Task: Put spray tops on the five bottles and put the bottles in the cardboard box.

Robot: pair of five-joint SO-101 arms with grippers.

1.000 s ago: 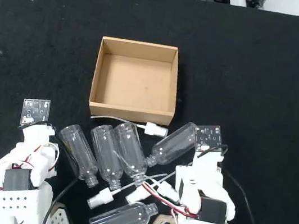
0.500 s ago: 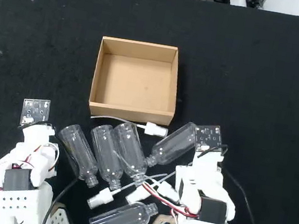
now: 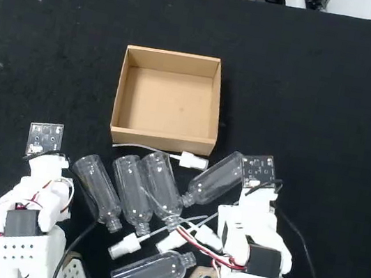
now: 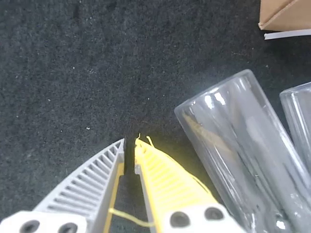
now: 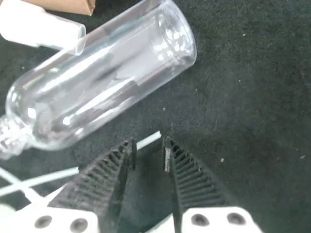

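Note:
Several clear capless bottles lie on the black table in front of the open cardboard box. One more bottle lies at the near edge between the arms. White spray tops lie loose: one by the box's front wall, others among the bottle necks. My left gripper rests shut over bare cloth beside the leftmost bottle. My right gripper stands a narrow gap open with nothing held; a thin white tube lies on the table under its tips, just short of the rightmost bottle.
Both arms sit folded at the near edge, the left arm and the right arm, with cables between them. A corner of the box lies beyond the left gripper. Black cloth stretches wide on either side of the box and behind it.

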